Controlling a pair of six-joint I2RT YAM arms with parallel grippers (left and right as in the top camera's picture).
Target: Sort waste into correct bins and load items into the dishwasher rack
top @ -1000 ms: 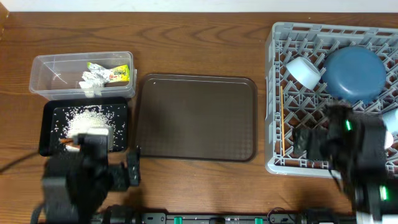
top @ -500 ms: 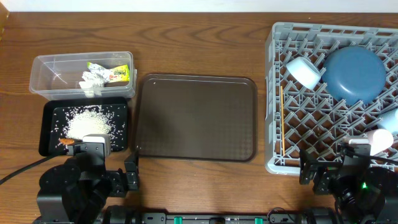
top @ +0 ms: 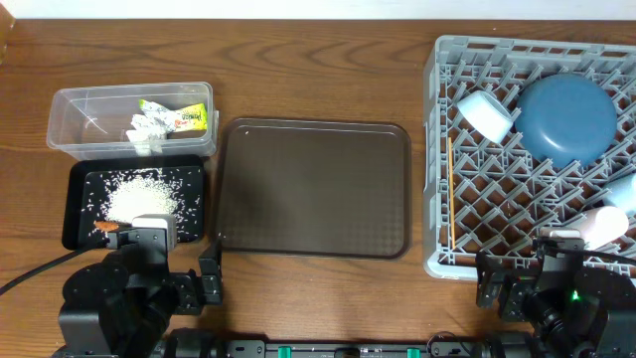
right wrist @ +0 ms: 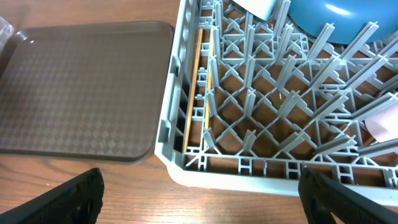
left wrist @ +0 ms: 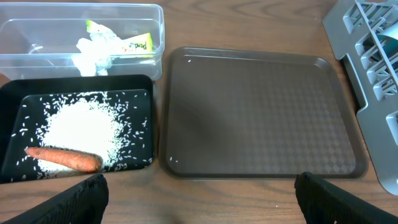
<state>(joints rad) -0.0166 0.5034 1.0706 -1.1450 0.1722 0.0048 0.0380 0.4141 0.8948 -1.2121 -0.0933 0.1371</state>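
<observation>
**Left wrist view.** The left gripper (left wrist: 200, 200) was released, its fingers spread wide with nothing between them, above the near edge of the table (left wrist: 249, 199). Ahead of it, the clear tub (left wrist: 12, 59) held the crumpled paper (left wrist: 93, 53) and the printed wrapper (left wrist: 134, 43). The black tray (left wrist: 12, 106), just in front of the tub, held the rice (left wrist: 81, 127) and the carrot piece (left wrist: 62, 158). The brown serving tray (left wrist: 261, 112) lay beside both.

**Right wrist view.** The right gripper (right wrist: 205, 199) was likewise released and gripped nothing. It faced the near wall of the rack (right wrist: 249, 165). The chopsticks (right wrist: 198, 87) lay along the rack's left side. The blue dish (right wrist: 336, 15) and white bowl (right wrist: 258, 6) sat at the far end.

**Overhead view.** Both arms were at the near table edge. The pink cup (top: 602, 227) and the light blue cup (top: 622, 191) lay against the rack's right side, touching each other.
</observation>
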